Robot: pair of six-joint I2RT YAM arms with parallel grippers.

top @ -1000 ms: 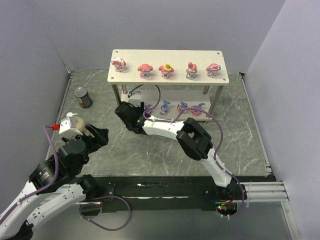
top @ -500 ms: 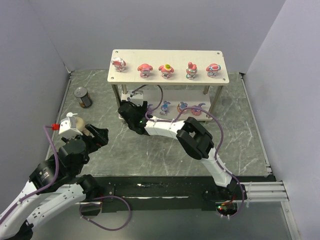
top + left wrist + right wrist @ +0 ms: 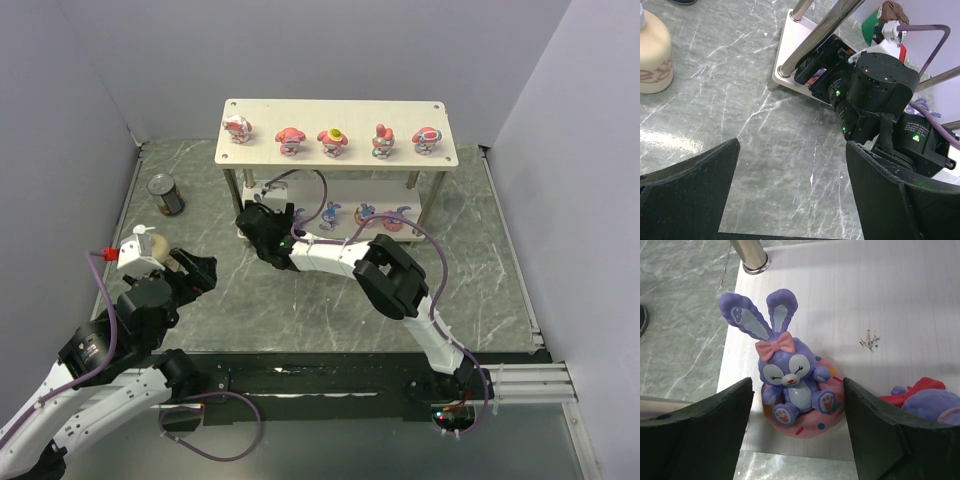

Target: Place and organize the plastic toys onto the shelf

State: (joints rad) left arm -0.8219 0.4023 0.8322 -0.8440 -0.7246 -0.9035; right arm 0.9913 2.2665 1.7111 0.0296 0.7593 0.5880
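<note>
1. Our right claw (image 3: 796, 415) is spread wide and holds nothing. Its two dark fingers stand either side of the bunny (image 3: 790, 375), with a gap showing on each side.
2. The bunny sits upright on its pink base on the lower board of the shelf (image 3: 850, 300), at the left end near the front edge. A post (image 3: 751, 255) stands just behind it.
3. A second purple toy (image 3: 932, 400) with a red bow lies close on the right, just beside the right finger.
4. We judge this to be the release step: the bunny stands by itself, so the placing looks done.
5. The next move calls for a straight pull back out from under the top board. We must not brush the ears, the post or the neighbour.
6. Further out, five pink toys (image 3: 333, 141) line the top board, and more purple ones (image 3: 364, 213) show below, partly hidden.
7. Our left claw (image 3: 792, 185) hangs wide open and empty over the surface (image 3: 765, 140), beside the bottle (image 3: 652, 55) and well apart from the shelf.
8. We see no toy off the shelf, so the task seems close to finished.
</note>
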